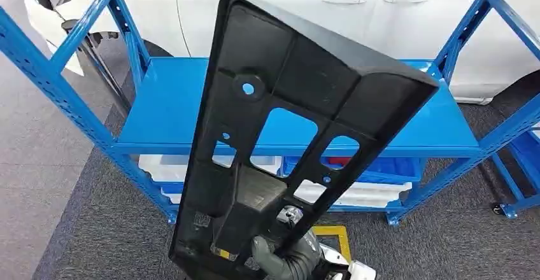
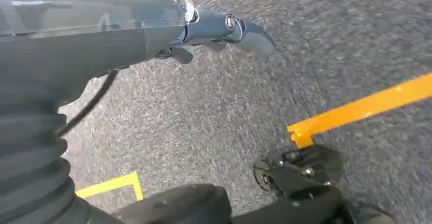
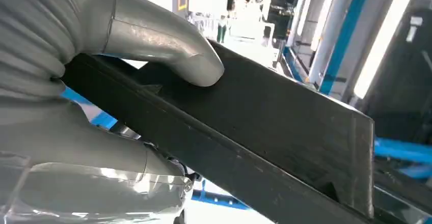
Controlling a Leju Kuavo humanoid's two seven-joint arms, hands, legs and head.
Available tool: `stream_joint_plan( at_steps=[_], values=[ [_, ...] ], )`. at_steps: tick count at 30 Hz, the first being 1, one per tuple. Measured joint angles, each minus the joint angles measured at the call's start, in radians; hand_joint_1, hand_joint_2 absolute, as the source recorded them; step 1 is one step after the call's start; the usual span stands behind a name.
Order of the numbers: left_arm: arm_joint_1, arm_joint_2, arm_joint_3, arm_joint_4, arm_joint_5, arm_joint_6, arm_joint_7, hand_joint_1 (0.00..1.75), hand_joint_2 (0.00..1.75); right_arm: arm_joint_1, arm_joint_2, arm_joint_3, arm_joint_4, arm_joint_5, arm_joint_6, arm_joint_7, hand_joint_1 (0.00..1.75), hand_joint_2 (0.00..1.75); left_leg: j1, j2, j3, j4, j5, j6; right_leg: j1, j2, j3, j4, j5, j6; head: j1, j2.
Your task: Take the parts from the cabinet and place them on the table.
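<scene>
Head view is showing the right hand (image 1: 286, 254) gripping a long black plastic part (image 1: 286, 121) by its lower end and holding it up in front of the blue cabinet (image 1: 165, 111). The part's long axis is running up and away from the hand, leaning toward the cabinet's top shelf, so its far end is hanging over that shelf while the gripped end is sitting well below the shelf's front edge, close to the robot's body. In the right wrist view, the thumb (image 3: 168, 46) is pressing on one face of the part (image 3: 285, 132) and the other fingers are wrapping under its opposite face, clamping it edgewise. The left hand (image 2: 224, 30) is hanging low over the grey carpet (image 2: 214, 112), fingers loosely apart and holding nothing, well away from the cabinet. Judging by this, the right arm alone is carrying the load, and the part's far end will need room to clear the cabinet as it is carried to the table.
</scene>
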Motion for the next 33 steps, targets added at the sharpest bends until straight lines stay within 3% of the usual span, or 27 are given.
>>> stream_joint_plan(
  at_steps=[1, 2, 3, 4, 6, 7, 8, 10, 11, 12, 13, 15, 16, 17, 18, 20, 21, 22, 23, 25, 26, 27, 28, 31, 32, 33],
  values=[
    [0.002, -0.001, 0.003, 0.000, 0.001, 0.000, -0.002, 0.00, 1.75, 0.000, 0.001, 0.000, 0.003, 0.000, 0.000, 0.000, 1.75, 1.75, 0.003, 0.002, -0.007, -0.009, 0.013, 0.012, 0.000, 0.002, -0.003, 0.000, 0.004, 0.008, 0.000, 0.000],
    [0.002, -0.002, 0.004, 0.000, 0.001, 0.000, -0.004, 0.00, 1.75, 0.001, 0.001, 0.000, 0.005, -0.001, 0.000, 0.000, 1.75, 1.75, 0.006, 0.006, -0.008, -0.011, 0.021, 0.018, -0.006, 0.004, -0.011, 0.012, -0.018, 0.012, 0.000, 0.000],
    [0.001, -0.002, 0.005, 0.000, 0.001, 0.000, -0.007, 0.00, 1.75, 0.001, 0.001, 0.000, 0.007, -0.002, 0.000, 0.000, 1.75, 1.75, 0.005, 0.007, -0.020, -0.011, 0.030, 0.027, -0.006, 0.003, -0.029, 0.053, -0.071, 0.015, 0.000, 0.000],
    [0.002, -0.003, 0.007, 0.000, 0.001, 0.000, -0.010, 0.00, 1.75, 0.002, 0.001, -0.001, 0.010, -0.002, 0.000, 0.000, 1.75, 1.75, 0.004, 0.007, -0.032, -0.010, 0.039, 0.030, -0.008, 0.003, -0.053, 0.128, -0.136, 0.019, 0.000, 0.000],
    [0.004, -0.003, 0.009, 0.000, 0.000, -0.002, -0.011, 0.00, 1.75, 0.007, 0.001, -0.001, 0.018, -0.002, 0.000, 0.000, 1.75, 1.75, 0.001, 0.009, -0.060, -0.008, 0.057, 0.031, -0.009, 0.003, -0.097, 0.288, -0.216, 0.026, 0.000, 0.000],
    [0.006, -0.003, 0.009, 0.000, -0.001, -0.003, -0.011, 0.00, 1.75, 0.012, 0.001, -0.002, 0.021, -0.002, 0.001, 0.000, 1.75, 1.75, -0.001, 0.009, -0.073, -0.006, 0.065, 0.030, -0.009, 0.003, -0.093, 0.315, -0.212, 0.026, 0.000, 0.000],
    [0.007, -0.003, 0.009, 0.000, -0.001, -0.004, -0.011, 0.00, 1.75, 0.016, 0.001, -0.003, 0.024, -0.002, 0.000, 0.000, 1.75, 1.75, -0.001, 0.009, -0.082, -0.003, 0.071, 0.030, -0.009, 0.003, -0.074, 0.301, -0.194, 0.025, 0.000, 0.000],
    [0.006, -0.004, 0.009, 0.000, -0.001, -0.005, -0.011, 0.00, 1.75, 0.018, 0.001, -0.006, 0.029, -0.002, 0.001, 0.000, 1.75, 1.75, -0.005, 0.008, -0.105, 0.001, 0.086, 0.027, -0.008, 0.004, 0.028, 0.162, -0.125, 0.014, 0.000, 0.000],
    [0.005, -0.006, 0.009, 0.000, -0.002, -0.005, -0.011, 0.00, 1.75, 0.018, 0.001, -0.007, 0.029, -0.002, 0.001, -0.002, 1.75, 1.75, -0.006, 0.007, -0.112, 0.002, 0.094, 0.025, -0.005, 0.004, 0.101, 0.059, -0.110, 0.002, 0.000, 0.000],
    [0.005, -0.009, 0.010, 0.000, -0.002, -0.006, -0.011, 0.00, 1.75, 0.018, 0.001, -0.008, 0.028, -0.002, 0.001, -0.002, 1.75, 1.75, -0.010, 0.006, -0.116, 0.003, 0.101, 0.019, 0.002, 0.003, 0.147, -0.019, -0.140, -0.006, 0.000, 0.000],
    [0.005, -0.009, 0.010, 0.000, -0.005, -0.008, -0.010, 0.00, 1.75, 0.021, 0.001, -0.009, 0.028, -0.003, 0.001, -0.003, 1.75, 1.75, -0.007, 0.006, -0.113, -0.003, 0.109, 0.013, 0.004, 0.002, 0.147, -0.022, -0.127, -0.005, -0.001, 0.000],
    [0.006, -0.010, 0.010, 0.000, -0.009, -0.013, -0.009, 0.00, 1.75, 0.028, 0.001, -0.014, 0.028, -0.003, 0.001, -0.004, 1.75, 1.75, -0.001, 0.008, -0.113, -0.009, 0.128, -0.001, 0.012, 0.004, 0.139, -0.027, -0.115, -0.017, 0.000, 0.000],
    [0.008, -0.011, 0.010, 0.000, -0.012, -0.014, -0.007, 0.00, 1.75, 0.034, 0.001, -0.016, 0.027, -0.003, 0.000, -0.004, 1.75, 1.75, -0.003, 0.006, -0.114, -0.016, 0.138, -0.008, 0.011, 0.003, 0.135, -0.036, -0.102, -0.025, 0.000, 0.000],
    [0.009, -0.011, 0.010, 0.000, -0.013, -0.015, -0.004, 0.00, 1.75, 0.039, 0.001, -0.020, 0.027, -0.003, -0.001, -0.004, 1.75, 1.75, -0.001, 0.007, -0.119, -0.013, 0.128, -0.011, -0.002, -0.004, 0.128, -0.046, -0.084, -0.032, 0.000, 0.000],
    [0.009, -0.011, 0.010, 0.000, -0.013, -0.016, -0.004, 0.00, 1.75, 0.043, 0.001, -0.022, 0.026, -0.001, -0.001, -0.004, 1.75, 1.75, -0.002, 0.006, -0.134, 0.015, 0.070, -0.016, -0.001, -0.004, 0.113, -0.049, -0.070, -0.041, 0.000, 0.000],
    [0.005, -0.011, 0.010, 0.000, -0.016, -0.019, -0.002, 0.00, 1.75, 0.055, 0.002, -0.026, 0.025, 0.000, -0.002, -0.005, 1.75, 1.75, 0.002, 0.006, -0.160, 0.144, -0.057, -0.025, 0.000, -0.007, 0.085, -0.048, -0.047, -0.045, 0.000, 0.000],
    [0.004, -0.011, 0.010, 0.000, -0.018, -0.019, -0.001, 0.00, 1.75, 0.060, 0.001, -0.029, 0.025, 0.000, -0.002, -0.006, 1.75, 1.75, 0.003, 0.007, -0.171, 0.219, -0.096, -0.029, 0.001, -0.009, 0.069, -0.046, -0.036, -0.045, 0.000, 0.000],
    [0.003, -0.011, 0.010, 0.000, -0.020, -0.019, 0.000, 0.00, 1.75, 0.064, 0.001, -0.030, 0.025, 0.001, -0.002, -0.005, 1.75, 1.75, 0.003, 0.007, -0.172, 0.282, -0.104, -0.032, 0.000, -0.009, 0.050, -0.042, -0.023, -0.044, 0.000, 0.000],
    [0.003, -0.011, 0.010, 0.000, -0.022, -0.020, 0.002, 0.00, 1.75, 0.067, 0.001, -0.031, 0.025, 0.002, -0.002, -0.005, 1.75, 1.75, 0.004, 0.007, -0.156, 0.299, -0.079, -0.035, 0.000, -0.009, 0.031, -0.038, -0.013, -0.042, 0.000, 0.000],
    [0.004, -0.011, 0.009, 0.000, -0.023, -0.021, 0.007, 0.00, 1.75, 0.068, 0.002, -0.033, 0.025, 0.004, -0.002, -0.005, 1.75, 1.75, 0.007, 0.007, -0.068, 0.211, -0.005, -0.036, -0.002, -0.008, -0.004, -0.026, 0.006, -0.036, 0.000, 0.000],
    [0.007, -0.011, 0.009, 0.000, -0.023, -0.022, 0.008, 0.00, 1.75, 0.068, 0.002, -0.035, 0.025, 0.006, -0.002, -0.005, 1.75, 1.75, 0.008, 0.007, -0.005, 0.128, 0.007, -0.037, -0.002, -0.007, -0.020, -0.018, 0.013, -0.031, 0.000, 0.000],
    [0.006, -0.011, 0.009, 0.000, -0.024, -0.022, 0.009, 0.00, 1.75, 0.068, 0.003, -0.037, 0.024, 0.008, -0.002, -0.005, 1.75, 1.75, 0.010, 0.006, 0.060, 0.032, -0.030, -0.035, 0.000, -0.006, -0.033, -0.007, 0.020, -0.024, 0.000, 0.000],
    [0.005, -0.011, 0.008, 0.000, -0.025, -0.024, 0.009, 0.00, 1.75, 0.068, 0.005, -0.039, 0.020, 0.011, -0.002, -0.002, 1.75, 1.75, 0.002, 0.002, 0.098, -0.041, -0.059, -0.026, 0.002, -0.006, -0.041, 0.001, 0.027, -0.017, 0.000, 0.000],
    [0.010, -0.011, 0.008, 0.000, -0.026, -0.029, 0.010, 0.00, 1.75, 0.066, 0.010, -0.041, 0.018, 0.014, -0.002, 0.003, 1.75, 1.75, -0.001, 0.002, 0.071, -0.027, -0.044, -0.001, 0.002, -0.009, -0.044, -0.007, 0.058, 0.001, 0.000, 0.000],
    [0.011, -0.011, 0.008, 0.000, -0.026, -0.032, 0.010, 0.00, 1.75, 0.067, 0.010, -0.043, 0.018, 0.014, -0.002, 0.005, 1.75, 1.75, 0.003, 0.007, 0.061, -0.032, -0.028, 0.010, -0.002, -0.006, -0.051, -0.003, 0.054, 0.008, 0.000, 0.000],
    [0.010, -0.011, 0.008, 0.000, -0.026, -0.032, 0.010, 0.00, 1.75, 0.068, 0.010, -0.046, 0.016, 0.014, -0.002, 0.008, 1.75, 1.75, 0.002, 0.011, 0.048, -0.031, -0.017, 0.017, -0.007, -0.003, -0.064, 0.016, 0.012, 0.013, 0.000, 0.000]
  ],
)
